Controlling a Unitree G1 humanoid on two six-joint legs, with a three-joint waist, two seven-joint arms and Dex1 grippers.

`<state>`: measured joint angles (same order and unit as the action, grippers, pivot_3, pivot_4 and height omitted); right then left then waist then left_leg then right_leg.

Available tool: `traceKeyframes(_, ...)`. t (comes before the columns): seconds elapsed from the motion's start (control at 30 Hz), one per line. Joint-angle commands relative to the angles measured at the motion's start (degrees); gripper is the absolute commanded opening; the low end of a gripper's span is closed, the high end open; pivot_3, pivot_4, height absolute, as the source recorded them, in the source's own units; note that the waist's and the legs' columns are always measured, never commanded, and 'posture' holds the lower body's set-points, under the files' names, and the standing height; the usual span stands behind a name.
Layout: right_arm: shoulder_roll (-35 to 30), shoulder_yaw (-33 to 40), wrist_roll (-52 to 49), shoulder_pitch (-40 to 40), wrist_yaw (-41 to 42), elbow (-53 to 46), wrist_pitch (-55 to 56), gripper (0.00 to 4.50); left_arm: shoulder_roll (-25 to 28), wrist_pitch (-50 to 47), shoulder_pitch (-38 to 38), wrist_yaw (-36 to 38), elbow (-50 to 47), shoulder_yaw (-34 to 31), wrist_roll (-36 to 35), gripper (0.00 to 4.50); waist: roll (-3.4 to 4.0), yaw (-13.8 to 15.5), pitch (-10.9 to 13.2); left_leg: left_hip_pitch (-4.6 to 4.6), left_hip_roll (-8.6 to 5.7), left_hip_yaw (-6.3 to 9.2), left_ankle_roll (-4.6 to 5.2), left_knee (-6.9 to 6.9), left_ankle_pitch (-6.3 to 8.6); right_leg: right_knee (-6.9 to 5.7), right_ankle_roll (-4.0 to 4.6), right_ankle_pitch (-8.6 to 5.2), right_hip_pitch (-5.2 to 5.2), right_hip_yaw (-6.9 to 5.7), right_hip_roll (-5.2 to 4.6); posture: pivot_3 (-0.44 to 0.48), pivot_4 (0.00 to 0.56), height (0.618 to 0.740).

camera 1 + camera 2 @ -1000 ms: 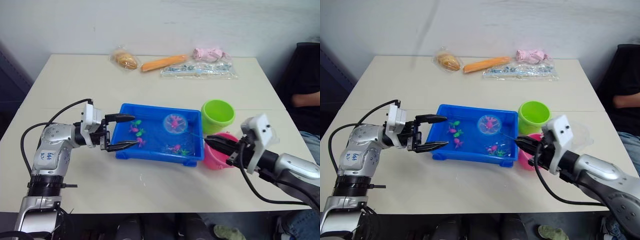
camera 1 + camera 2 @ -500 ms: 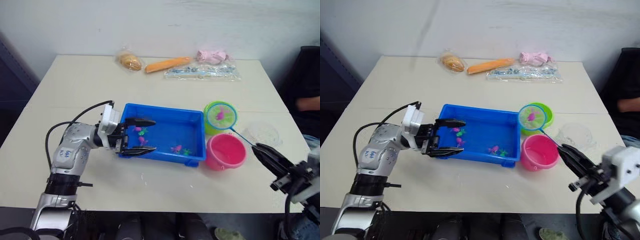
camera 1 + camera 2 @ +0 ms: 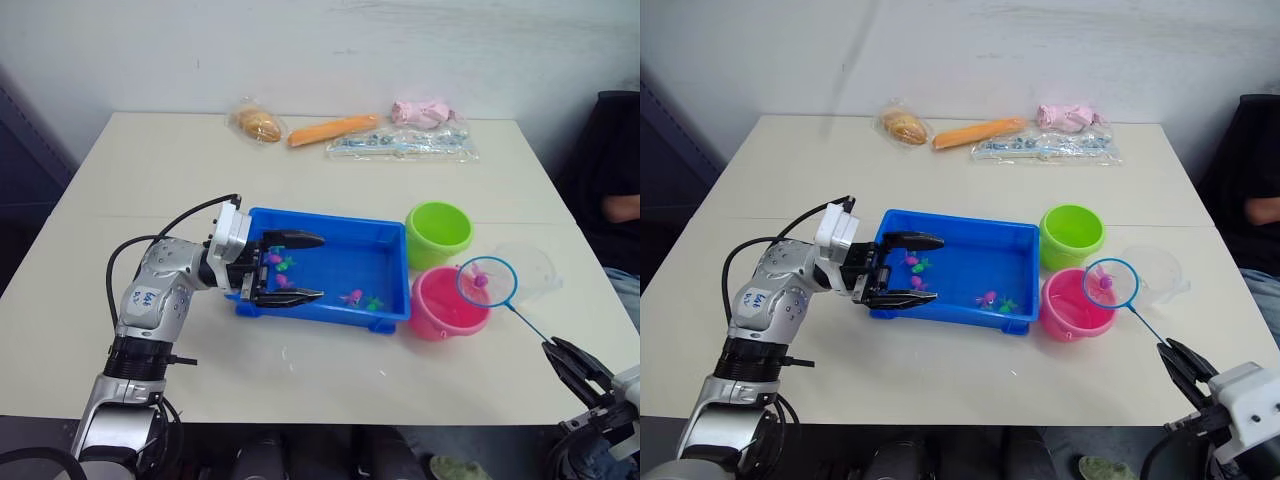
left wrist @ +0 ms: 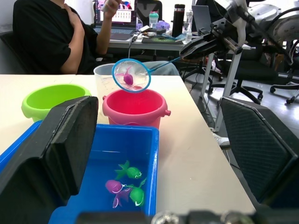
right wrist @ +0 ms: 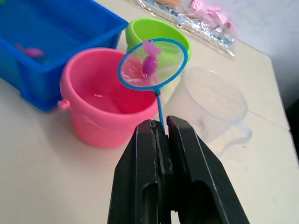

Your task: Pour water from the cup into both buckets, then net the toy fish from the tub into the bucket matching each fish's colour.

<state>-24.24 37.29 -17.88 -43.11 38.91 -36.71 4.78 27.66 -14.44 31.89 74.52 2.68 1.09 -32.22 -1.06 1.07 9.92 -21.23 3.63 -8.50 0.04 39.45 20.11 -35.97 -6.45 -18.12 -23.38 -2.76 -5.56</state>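
Right gripper [image 5: 159, 128] fingers clamped on the thin handle of the small blue-rimmed round mesh net [image 5: 153, 64], hoop out ahead of the fingertips above the pink round plastic bucket [image 5: 108, 105], with a tiny magenta plastic fish [image 5: 148, 63] in the mesh. Left gripper [image 3: 305, 267] fingers spread wide, tips over the near-left end of the shallow bright blue rectangular plastic tub [image 3: 345, 315], pink and green toy fish [image 4: 127, 183] between them.

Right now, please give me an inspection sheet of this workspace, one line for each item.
Surface: pale table, bare near the front edge.
Job's things: blue tub holds fish; net with a pink fish over the pink bucket; green bucket and clear cup beside it.
Clutter: food packets at the far edge.
Grippers: left gripper open over the tub; right gripper shut on the net handle.
Cables: black cable on the left arm.
Surroundings: seated person.
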Motion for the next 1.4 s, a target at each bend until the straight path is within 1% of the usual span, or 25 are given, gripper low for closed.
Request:
traceKeyframes(0.03, -0.5, 0.0, 6.6, 0.6, 0.8, 3.7, 10.6, 0.0, 0.2, 0.1, 0.5, -0.5, -2.3, -0.1, -0.1, 4.47, 0.02, 0.0, 0.0, 0.0, 0.0, 0.0, -0.01, 0.0, -0.01, 0.0, 0.0, 0.0, 0.0, 0.0, 0.0, 0.0, 0.15, 0.74)
traceKeyframes(0.13, -1.0, 0.9, 12.1, 2.0, -0.4, 8.4, 20.4, 0.0, 0.2, -0.3, 0.2, -1.3, -3.1, -0.2, -0.1, 4.47, 0.03, -0.1, 0.0, 0.01, 0.0, 0.0, -0.03, 0.0, -0.01, -0.01, 0.01, 0.0, 0.0, 0.01, 0.0, 0.0, 0.15, 0.74)
traceKeyframes(0.27, -1.6, 1.1, 18.9, 3.9, -3.4, 12.3, 29.0, 0.0, 0.2, -0.4, 0.1, -1.7, -3.5, -0.1, -0.2, 4.47, 0.04, -0.4, 0.0, 0.03, 0.01, 0.0, -0.05, 0.0, -0.03, -0.03, 0.01, 0.0, 0.0, 0.02, 0.0, 0.0, 0.15, 0.74)
traceKeyframes(0.4, -2.6, 2.3, 26.7, 4.4, -7.0, 15.5, 34.5, 0.0, 0.1, -0.3, -0.2, -2.0, -3.8, -0.2, -0.1, 4.47, 0.1, -0.4, 0.0, 0.04, 0.01, -0.01, -0.09, 0.01, -0.05, -0.05, 0.01, 0.0, 0.0, 0.03, 0.0, 0.0, 0.15, 0.74)
traceKeyframes(0.47, -4.1, 4.0, 33.2, 4.5, -9.4, 16.9, 38.9, 0.0, 0.1, 0.0, -0.4, -2.1, -3.9, -0.3, 0.0, 4.47, 0.11, -0.5, 0.0, 0.04, 0.01, -0.01, -0.09, 0.02, -0.05, -0.05, 0.01, -0.01, 0.0, 0.03, 0.0, 0.0, 0.15, 0.74)
traceKeyframes(0.5, -4.6, 4.5, 34.5, 4.7, -10.3, 17.4, 39.9, 0.0, 0.1, 0.1, -0.5, -2.2, -3.9, -0.3, 0.0, 4.47, 0.12, -0.5, 0.0, 0.04, 0.0, -0.02, -0.1, 0.02, -0.05, -0.05, 0.01, 0.0, 0.0, 0.05, 0.0, 0.0, 0.15, 0.74)
traceKeyframes(0.57, -5.1, 5.8, 36.9, 5.6, -12.9, 17.9, 41.5, 0.0, 0.1, 0.4, -0.6, -2.4, -3.8, -0.4, 0.1, 4.47, 0.11, -0.8, 0.0, 0.05, 0.0, -0.03, -0.1, 0.04, -0.05, -0.06, 0.01, 0.0, 0.01, 0.06, 0.0, 0.0, 0.15, 0.74)
traceKeyframes(0.63, -5.5, 7.4, 41.5, 6.7, -16.3, 18.4, 44.0, 0.0, 0.0, 1.1, -0.9, -2.5, -3.6, -0.5, 0.3, 4.47, 0.11, -1.1, 0.0, 0.05, 0.01, -0.02, -0.12, 0.05, -0.07, -0.08, 0.01, 0.0, 0.01, 0.05, 0.0, 0.0, 0.15, 0.74)
traceKeyframes(0.7, -6.7, 7.5, 45.1, 6.8, -17.6, 18.6, 46.3, 0.0, 0.0, 1.6, -1.1, -2.5, -3.5, -0.6, 0.4, 4.47, 0.14, -1.2, 0.0, 0.06, 0.01, -0.01, -0.16, 0.05, -0.09, -0.1, 0.01, -0.01, 0.01, 0.06, 0.0, 0.0, 0.15, 0.74)
traceKeyframes(0.77, -6.6, 8.4, 48.6, 7.0, -20.0, 17.7, 47.8, 0.0, -0.2, 1.9, -1.2, -2.7, -3.4, -0.6, 0.5, 4.47, 0.14, -1.3, 0.0, 0.07, 0.01, -0.02, -0.18, 0.05, -0.1, -0.11, 0.01, 0.0, 0.01, 0.07, 0.01, 0.0, 0.15, 0.74)
traceKeyframes(0.97, -8.3, 6.4, 49.7, 8.0, -21.8, 16.2, 47.8, 0.0, -0.4, 2.7, -1.6, -2.8, -3.1, -0.6, 0.6, 4.47, 0.15, -1.3, 0.0, 0.08, 0.01, -0.06, -0.2, 0.07, -0.12, -0.14, 0.01, -0.01, 0.01, 0.09, 0.02, 0.0, 0.15, 0.74)
traceKeyframes(1.17, -10.0, 7.6, 53.3, 10.2, -25.6, 16.5, 48.9, 0.0, -0.6, 3.4, -1.8, -3.2, -2.8, -0.7, 0.6, 4.47, 0.15, -1.3, 0.0, 0.09, 0.02, -0.05, -0.2, 0.13, -0.12, -0.21, 0.01, -0.01, 0.01, 0.11, 0.02, 0.0, 0.15, 0.74)
traceKeyframes(1.3, -11.3, 6.8, 54.1, 9.9, -26.5, 17.4, 49.7, 0.0, -0.5, 3.4, -2.2, -3.3, -3.0, -0.7, 0.7, 4.47, 0.15, -1.3, 0.0, 0.09, 0.02, -0.05, -0.2, 0.17, -0.12, -0.26, 0.01, -0.01, 0.01, 0.12, 0.02, 0.0, 0.15, 0.74)
traceKeyframes(1.4, -11.0, 7.4, 55.1, 9.6, -28.1, 18.4, 48.9, 0.0, -0.4, 3.5, -2.3, -3.4, -3.1, -0.8, 0.6, 4.47, 0.15, -1.3, 0.0, 0.08, 0.02, -0.06, -0.2, 0.19, -0.12, -0.28, 0.01, -0.01, 0.01, 0.11, 0.02, 0.0, 0.15, 0.74)
